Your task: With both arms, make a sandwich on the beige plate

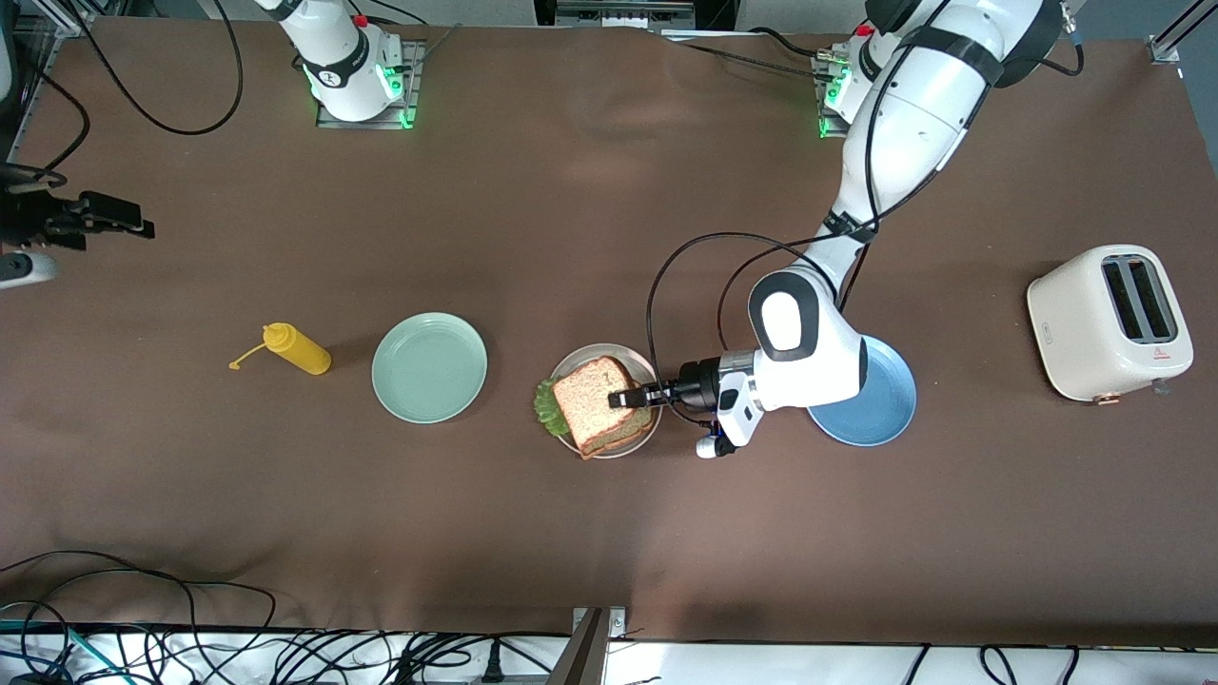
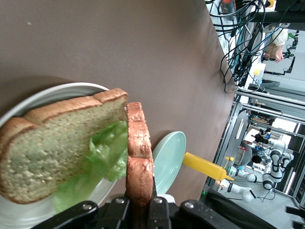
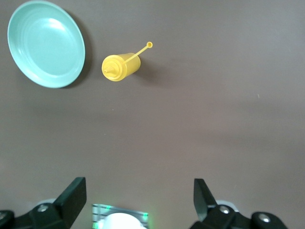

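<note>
The beige plate (image 1: 639, 360) lies mid-table between a mint green plate and a blue plate. On it are a lower bread slice (image 1: 623, 436), a green lettuce leaf (image 1: 546, 404) and a top bread slice (image 1: 590, 388). My left gripper (image 1: 623, 398) reaches over the plate and is shut on the top slice's edge. In the left wrist view the gripper (image 2: 140, 191) pinches that slice (image 2: 138, 143) edge-on, tilted up off the lettuce (image 2: 102, 152) and lower slice (image 2: 52, 143) on the plate (image 2: 62, 88). My right gripper (image 3: 140, 200) is open and empty, moving high above the table near its base.
The mint green plate (image 1: 429, 366) and a yellow mustard bottle (image 1: 297, 349) lie toward the right arm's end. The blue plate (image 1: 890, 409) sits under the left arm's wrist. A cream toaster (image 1: 1109, 322) stands at the left arm's end. Black equipment (image 1: 76, 221) sits at the table's edge.
</note>
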Robot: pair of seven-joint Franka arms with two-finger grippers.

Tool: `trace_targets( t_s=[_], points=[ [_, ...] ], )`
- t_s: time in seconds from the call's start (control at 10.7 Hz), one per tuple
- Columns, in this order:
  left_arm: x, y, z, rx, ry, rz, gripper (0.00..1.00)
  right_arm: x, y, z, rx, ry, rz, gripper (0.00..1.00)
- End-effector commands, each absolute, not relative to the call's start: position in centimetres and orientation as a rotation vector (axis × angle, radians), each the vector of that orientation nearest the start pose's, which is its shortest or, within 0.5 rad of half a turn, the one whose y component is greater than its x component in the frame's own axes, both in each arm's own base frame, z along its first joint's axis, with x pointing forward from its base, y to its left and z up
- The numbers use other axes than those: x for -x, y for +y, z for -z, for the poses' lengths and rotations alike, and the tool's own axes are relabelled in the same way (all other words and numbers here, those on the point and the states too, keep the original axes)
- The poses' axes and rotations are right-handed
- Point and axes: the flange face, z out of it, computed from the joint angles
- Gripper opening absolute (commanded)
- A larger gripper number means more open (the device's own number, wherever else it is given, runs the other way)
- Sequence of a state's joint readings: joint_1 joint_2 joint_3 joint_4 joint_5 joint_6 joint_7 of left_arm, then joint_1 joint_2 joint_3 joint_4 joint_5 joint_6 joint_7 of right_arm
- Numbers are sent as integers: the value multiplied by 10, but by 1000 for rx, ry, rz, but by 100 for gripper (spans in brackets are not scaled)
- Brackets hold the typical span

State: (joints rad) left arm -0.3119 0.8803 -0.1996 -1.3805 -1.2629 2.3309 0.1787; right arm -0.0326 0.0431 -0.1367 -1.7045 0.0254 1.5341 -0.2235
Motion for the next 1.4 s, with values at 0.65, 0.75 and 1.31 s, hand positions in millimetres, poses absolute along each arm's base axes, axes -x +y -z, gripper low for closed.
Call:
trace_targets(
  t_s=[0.65, 0.75, 1.31],
  points=[
    [-682, -318, -203, -2028, 372, 109, 100, -532, -47, -589, 3137, 197, -198, 100],
    [-683, -311, -201, -2028, 386, 110, 100, -532, -42, -589, 3135, 207, -215, 100],
    [-702, -234, -220, -2179, 317, 113, 100, -536, -42, -598, 3155, 221, -192, 100]
  ],
)
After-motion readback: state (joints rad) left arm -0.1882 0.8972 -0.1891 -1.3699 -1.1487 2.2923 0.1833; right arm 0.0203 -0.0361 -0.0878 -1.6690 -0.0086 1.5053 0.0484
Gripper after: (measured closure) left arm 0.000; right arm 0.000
